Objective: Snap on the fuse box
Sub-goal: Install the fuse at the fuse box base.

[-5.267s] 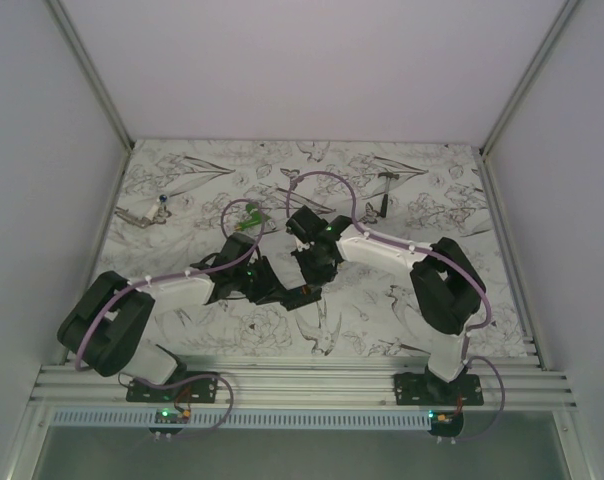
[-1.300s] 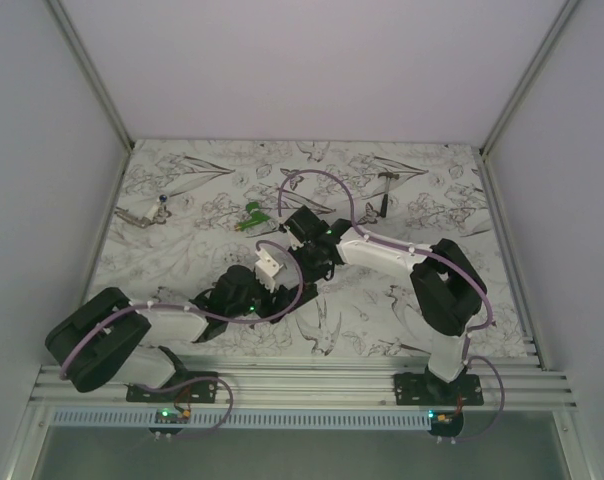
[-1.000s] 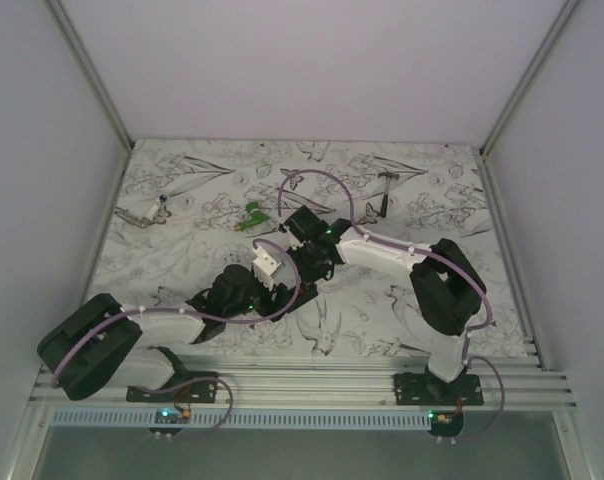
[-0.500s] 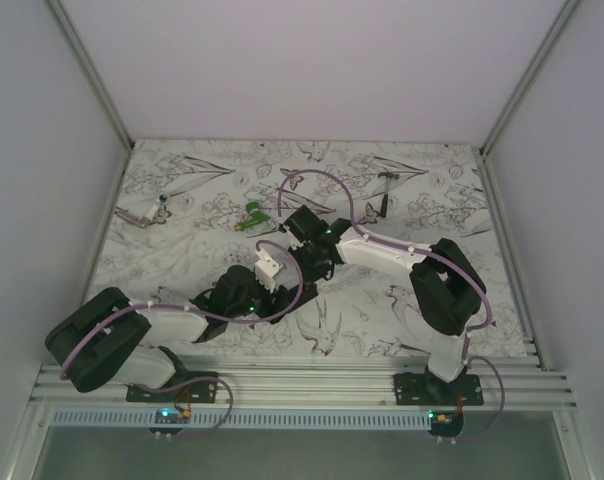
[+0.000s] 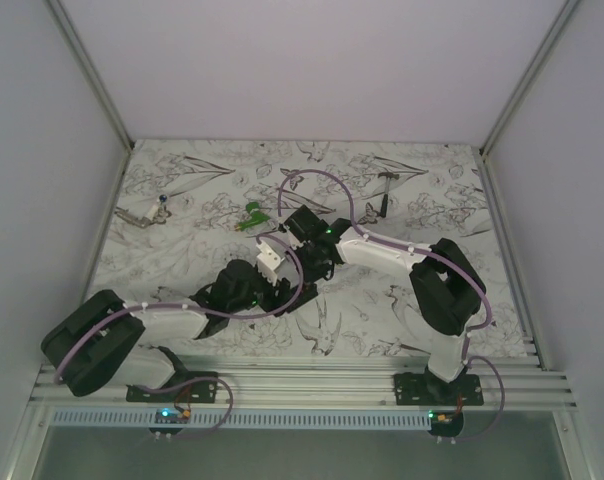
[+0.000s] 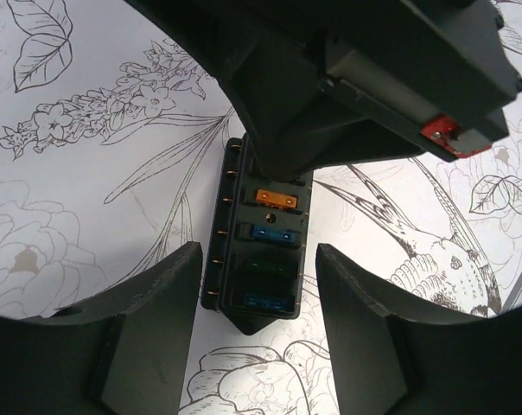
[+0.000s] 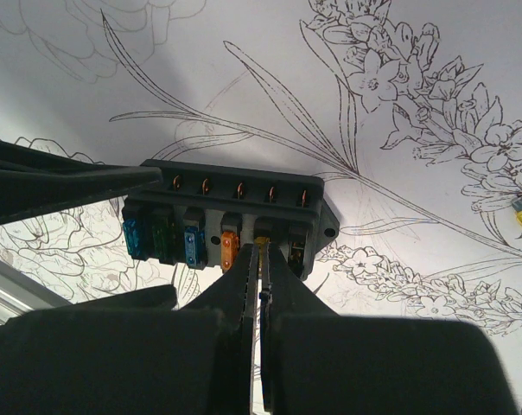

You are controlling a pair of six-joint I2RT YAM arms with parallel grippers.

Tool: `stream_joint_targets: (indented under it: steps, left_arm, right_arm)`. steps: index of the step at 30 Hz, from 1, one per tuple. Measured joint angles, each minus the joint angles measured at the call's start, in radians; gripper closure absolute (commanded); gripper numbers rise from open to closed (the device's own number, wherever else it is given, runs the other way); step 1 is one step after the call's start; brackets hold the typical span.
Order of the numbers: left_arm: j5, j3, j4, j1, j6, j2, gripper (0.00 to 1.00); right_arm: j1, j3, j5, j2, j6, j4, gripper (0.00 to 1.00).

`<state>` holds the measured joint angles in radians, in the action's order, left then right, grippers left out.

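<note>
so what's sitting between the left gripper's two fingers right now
The fuse box: the left wrist view shows its near end between the fingers of the open left gripper, with narrow strips of table showing on either side.

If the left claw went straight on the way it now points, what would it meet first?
Most likely the fuse box, which lies straight ahead, in line with the gap of the open left claw; how far off it is remains unclear from the wrist view.

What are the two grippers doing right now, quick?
Left gripper: open, straddling the fuse box.
Right gripper: closed, tips at the fuse box.
</note>
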<state>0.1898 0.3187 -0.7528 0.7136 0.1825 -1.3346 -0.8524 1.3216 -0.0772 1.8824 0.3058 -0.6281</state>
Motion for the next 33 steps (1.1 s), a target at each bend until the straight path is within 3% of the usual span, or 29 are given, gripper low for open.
stream_joint_targets:
  steps: [9, 17, 33]
  left_arm:
    - [0.011, 0.026, 0.000, 0.000, 0.000, -0.056, 0.42]
    - [0.014, 0.026, 0.000, 0.000, -0.001, -0.058, 0.52]
    - [-0.014, 0.008, 0.029, 0.030, -0.064, -0.050, 0.51]
  right_arm:
    - [0.000, 0.000, 0.000, 0.001, 0.000, 0.000, 1.00]
    - [0.000, 0.001, -0.001, 0.002, 0.000, -0.001, 1.00]
    - [0.000, 0.010, -0.011, 0.007, 0.000, -0.004, 1.00]
